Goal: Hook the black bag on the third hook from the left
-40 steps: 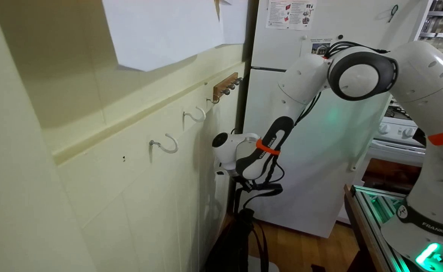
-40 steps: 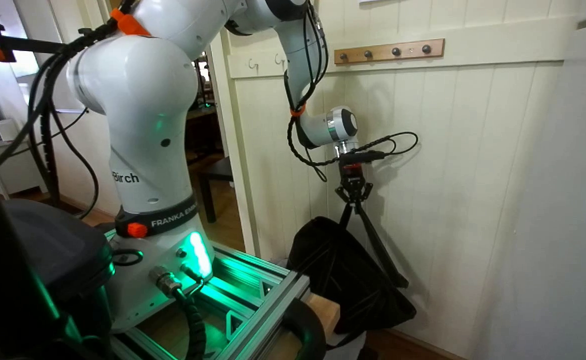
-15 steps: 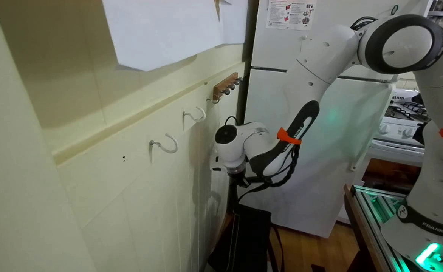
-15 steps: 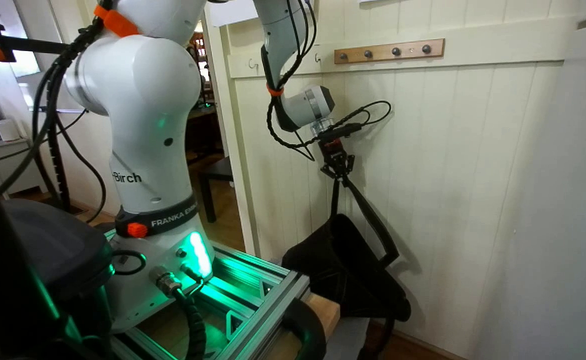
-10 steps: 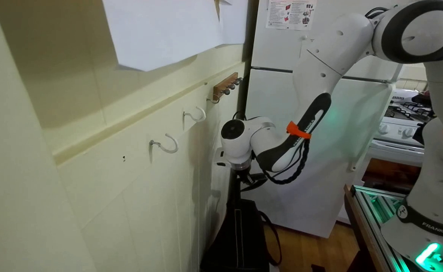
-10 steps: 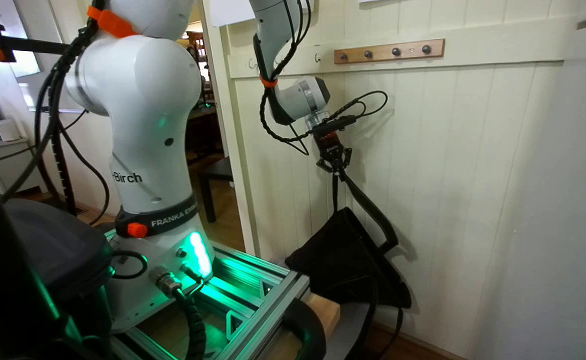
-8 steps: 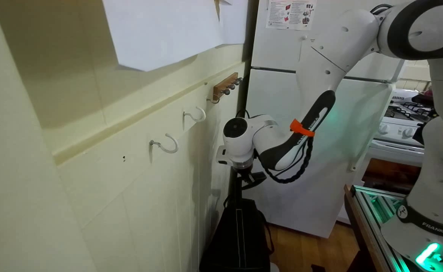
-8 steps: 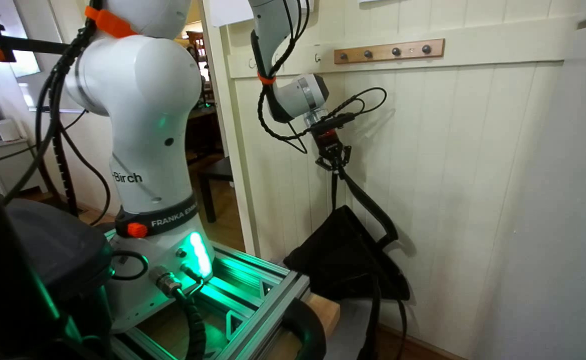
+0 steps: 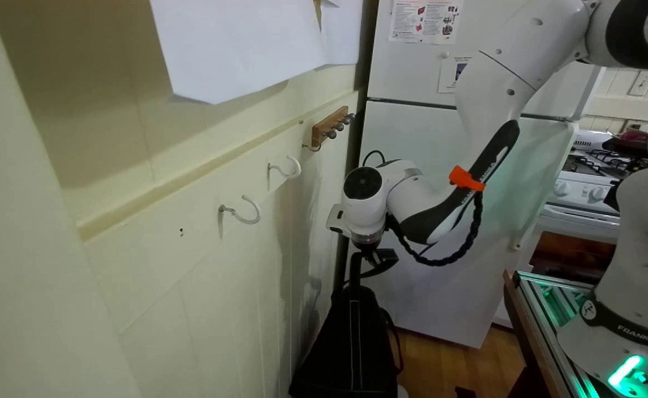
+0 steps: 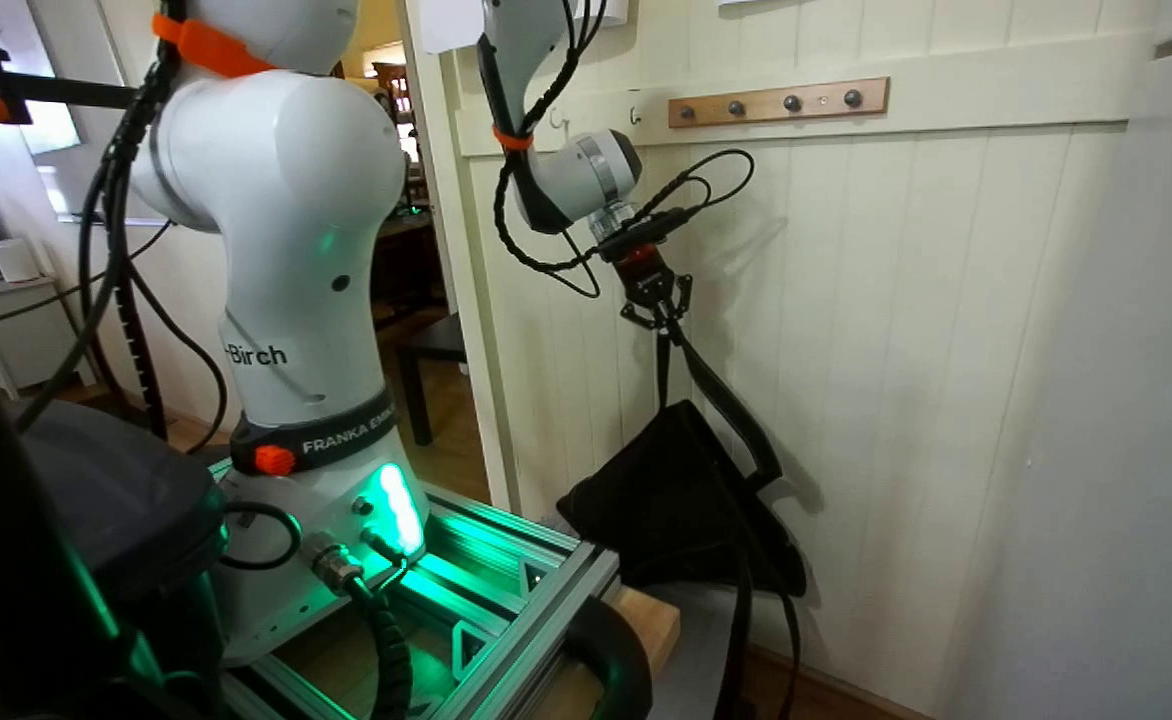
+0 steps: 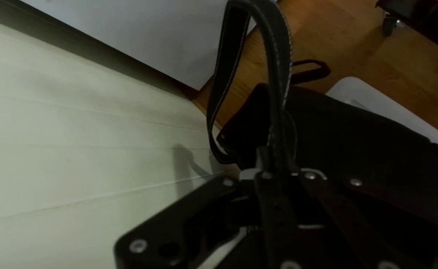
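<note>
The fingers (image 11: 204, 200) are clenched on the strap (image 11: 278, 56) of the black bag (image 10: 681, 510), by which the bag is held. In the wrist view a loop of this strap, edged with pale stitching, is seen arching out beyond the fingers, and part of the bag's dark body is shown past them, mostly on the right. In both exterior views the body is suspended beneath the fingers, near the pale panelled wall (image 10: 906, 350); whether the wall is touched cannot be told. The body is tilted, and a further length of strap is seen dangling from its lower part. Below it a pale object (image 11: 372, 99) is partly covered from view.

Well above the bag, the third hook (image 9: 317, 149) from the left is fixed to the wall, just beside the left-hand end of a wooden rack (image 10: 764, 106) on which four dark knobs (image 10: 793, 103) are mounted. Two pale curved hooks (image 9: 249, 221) are set farther to the left. In an exterior view a white refrigerator (image 9: 412, 132) is seen behind the arm (image 9: 495, 77), above a wooden floor (image 9: 451, 359).
</note>
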Available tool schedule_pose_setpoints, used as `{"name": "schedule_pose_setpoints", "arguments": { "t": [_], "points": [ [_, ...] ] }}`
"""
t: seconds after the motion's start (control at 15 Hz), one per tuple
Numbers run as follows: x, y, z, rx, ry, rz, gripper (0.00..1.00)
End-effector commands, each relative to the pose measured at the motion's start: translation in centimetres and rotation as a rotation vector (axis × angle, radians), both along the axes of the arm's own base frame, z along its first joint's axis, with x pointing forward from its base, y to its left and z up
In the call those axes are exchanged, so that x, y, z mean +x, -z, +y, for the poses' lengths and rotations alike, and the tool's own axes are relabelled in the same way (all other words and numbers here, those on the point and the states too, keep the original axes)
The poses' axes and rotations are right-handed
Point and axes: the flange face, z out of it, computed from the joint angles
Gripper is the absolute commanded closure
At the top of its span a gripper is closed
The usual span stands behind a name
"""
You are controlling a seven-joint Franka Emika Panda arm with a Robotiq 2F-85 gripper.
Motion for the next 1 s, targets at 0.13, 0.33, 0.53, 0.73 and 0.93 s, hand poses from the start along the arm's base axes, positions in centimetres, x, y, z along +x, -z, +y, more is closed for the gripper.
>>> {"name": "schedule_pose_setpoints", "arguments": {
  "t": [0.13, 0.33, 0.53, 0.73, 0.93],
  "points": [
    [-3.0, -3.0, 1.5, -0.126, -0.119, -0.046, 0.98],
    [-2.9, -2.8, 1.3, -0.179, -0.234, 0.003, 0.98],
    [-2.5, -2.4, 1.4, -0.214, -0.345, 0.077, 0.98],
    [-2.1, -2.1, 1.9, -0.224, -0.47, 0.185, 0.98],
    [-2.3, -1.3, 2.1, -0.193, -0.476, 0.19, 0.94]
  ]
}}
